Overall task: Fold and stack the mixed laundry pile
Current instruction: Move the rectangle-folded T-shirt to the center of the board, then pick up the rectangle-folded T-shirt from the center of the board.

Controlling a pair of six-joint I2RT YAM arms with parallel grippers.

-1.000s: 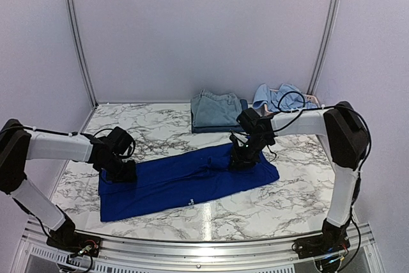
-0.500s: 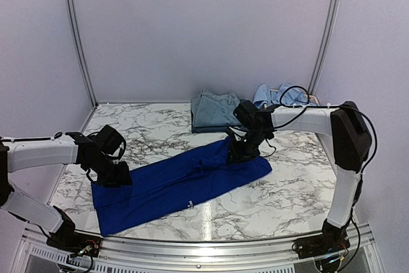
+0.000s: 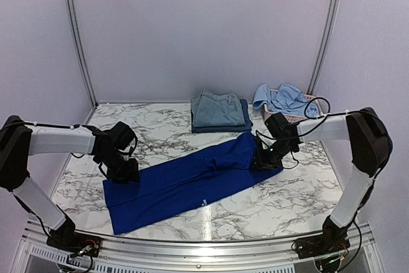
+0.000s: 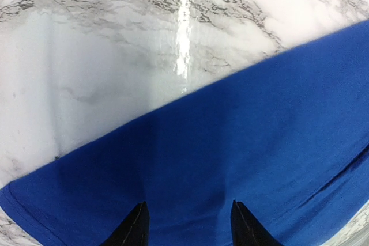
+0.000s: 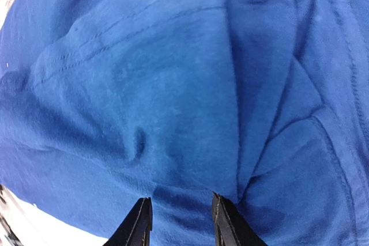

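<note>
- Lying flat on the marble table (image 3: 300, 190), the royal-blue T-shirt (image 3: 192, 180) forms a long band, its long axis running from near left to far right.
- Left gripper (image 3: 126, 172) sits at the band's left end. In its wrist view the fingertips (image 4: 137, 226) stand apart over flat cloth, pinching nothing.
- Right gripper (image 3: 263, 161) is down on the right end, where the cloth bunches. Its fingers (image 5: 140, 223) are partly apart over a crease; whether they pinch it cannot be told.
- White mark (image 3: 203, 201) by the near edge is too small to read.
- Behind the band and apart from it, folded denim (image 3: 216, 108) rests on a navy piece (image 3: 245, 112).
- Pink basket (image 3: 301, 117), far right, holds a light-blue shirt (image 3: 281, 97).
</note>
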